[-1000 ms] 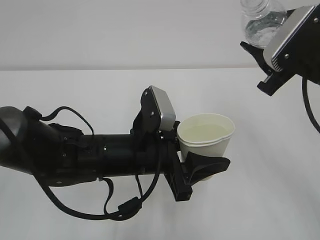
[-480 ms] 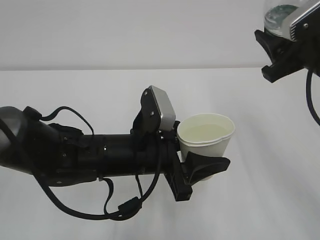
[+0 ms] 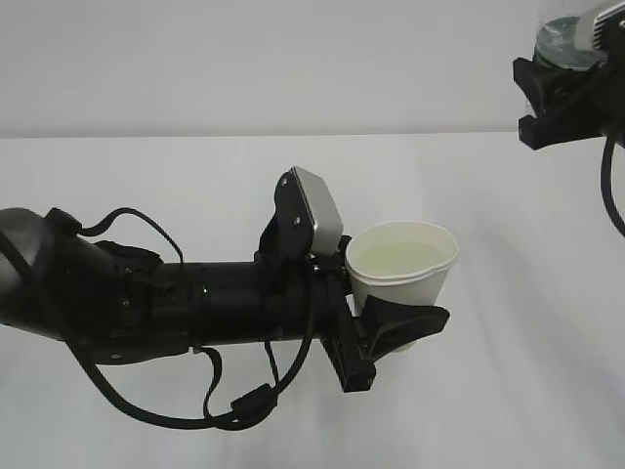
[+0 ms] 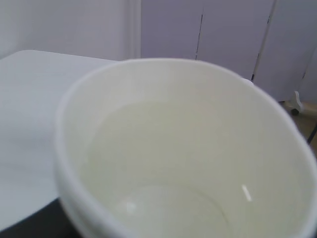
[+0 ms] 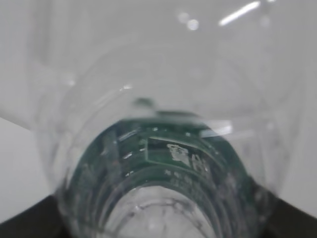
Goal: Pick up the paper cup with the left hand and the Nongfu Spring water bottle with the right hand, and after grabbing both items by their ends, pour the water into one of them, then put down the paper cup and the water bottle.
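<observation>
Exterior view: the left hand's pincer [image 3: 395,327] grasps the paper cup [image 3: 402,269] upright above the white bench [image 3: 527,391], water [image 3: 395,257] inside, open bench on every side. Well apart, at the upper right edge, the right hand's pincer [image 3: 566,93] grasps the Nongfu Spring water bottle [image 3: 569,44], partly cut off.
</observation>
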